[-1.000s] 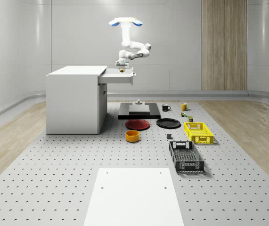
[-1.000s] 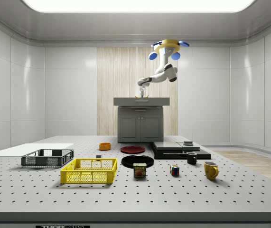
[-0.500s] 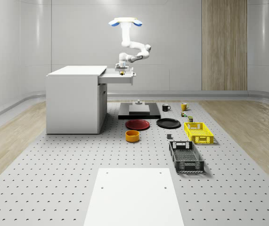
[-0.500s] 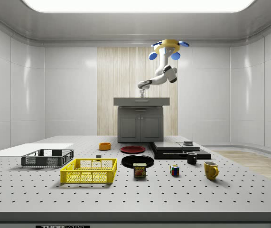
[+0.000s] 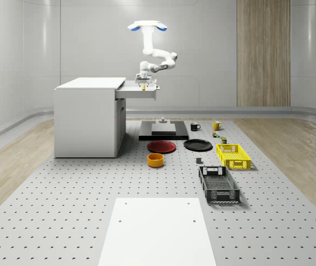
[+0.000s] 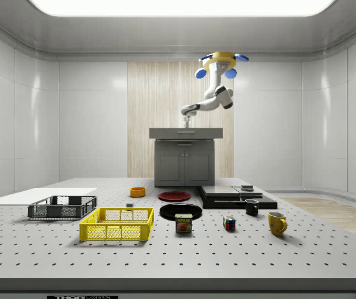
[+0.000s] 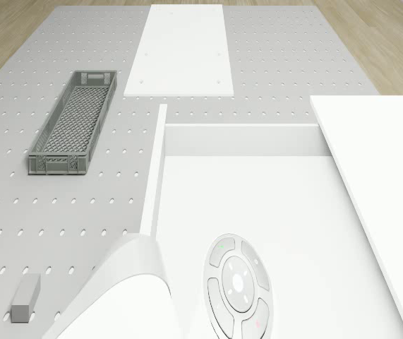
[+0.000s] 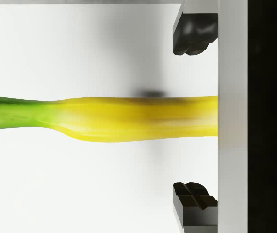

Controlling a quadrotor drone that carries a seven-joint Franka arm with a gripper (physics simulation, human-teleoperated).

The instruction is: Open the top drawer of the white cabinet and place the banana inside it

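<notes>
The white cabinet (image 5: pixel 86 119) has its top drawer (image 5: pixel 138 94) pulled out toward the whole-scene view's right. The drone (image 5: pixel 146 26) hovers high above the drawer's outer end, with its arm bent down into the drawer. The yellow banana (image 8: pixel 128 119), green at the stem, lies flat on the drawer's white floor (image 8: pixel 80 194). My gripper (image 8: pixel 194 119) hangs straight over it, open. The black fingertips (image 8: pixel 194 34) stand well off the fruit on either side, touching nothing. In the side view the gripper (image 6: pixel 187 124) sits just above the drawer (image 6: pixel 186 132).
On the perforated floor stand a black crate (image 5: pixel 218 184), a yellow crate (image 5: pixel 233 155), an orange bowl (image 5: pixel 155 160), red and black plates (image 5: pixel 162 146), mugs (image 5: pixel 216 125), a black platform (image 5: pixel 163 132) and a white board (image 5: pixel 156 230). The drawer's side wall (image 7: pixel 153 176) rises beside the arm.
The fingers have spread apart and let go of the banana, which now lies in the drawer. The gripper has risen slightly above the drawer; the drone has held its place.
</notes>
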